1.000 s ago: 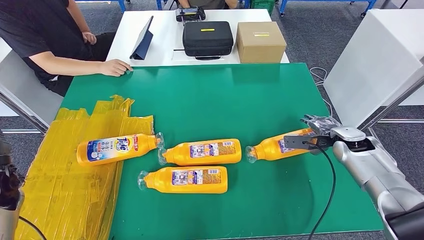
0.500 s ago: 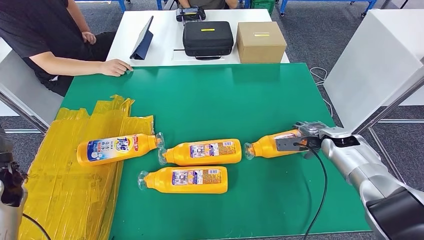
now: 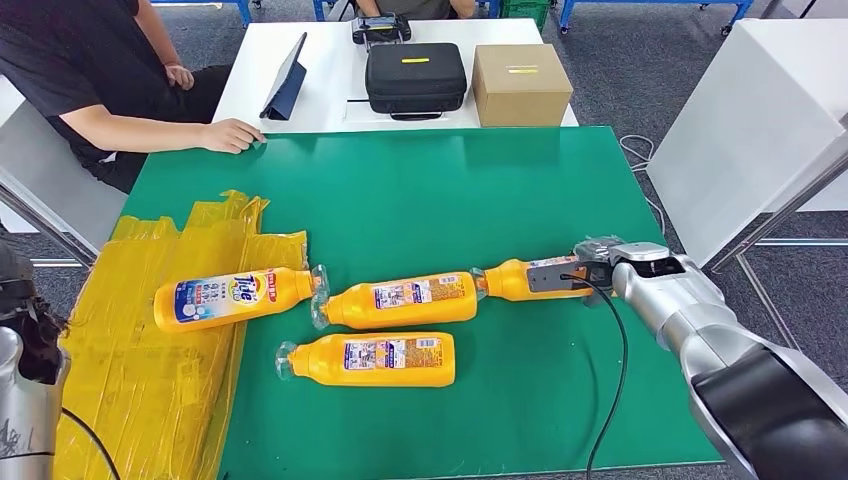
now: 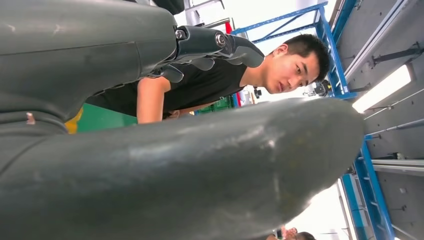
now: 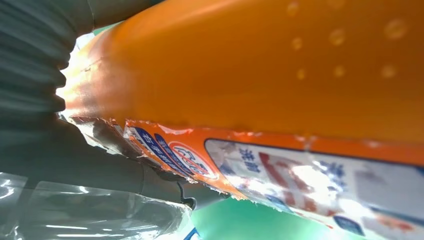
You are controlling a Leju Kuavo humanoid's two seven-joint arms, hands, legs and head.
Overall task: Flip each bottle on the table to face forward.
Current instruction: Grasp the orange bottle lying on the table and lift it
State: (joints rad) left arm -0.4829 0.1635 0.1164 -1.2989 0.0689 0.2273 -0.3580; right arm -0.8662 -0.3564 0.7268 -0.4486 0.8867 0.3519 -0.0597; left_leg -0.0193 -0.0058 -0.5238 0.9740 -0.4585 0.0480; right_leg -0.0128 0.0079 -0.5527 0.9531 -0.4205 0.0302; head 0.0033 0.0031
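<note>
**Orange bottles crowd the green mat**

Orange plastic fills the right hand (image 3: 598,268): it grips the rightmost bottle (image 3: 525,279), whose cap touches the middle bottle (image 3: 400,301). A fourth bottle (image 3: 370,359) lies nearer the robot; the front-facing one (image 3: 235,295) rests on yellow sheeting (image 3: 130,390). Left hand (image 4: 215,47) holds nothing, fingers apart. A person's hand (image 3: 230,134) rests on the mat's (image 3: 450,190) far edge.

R hand (image 3: 600,262) dragged rightmost bottle (image 3: 525,279) left | cap now touching middle bottle (image 3: 405,300), which nudged left
</note>
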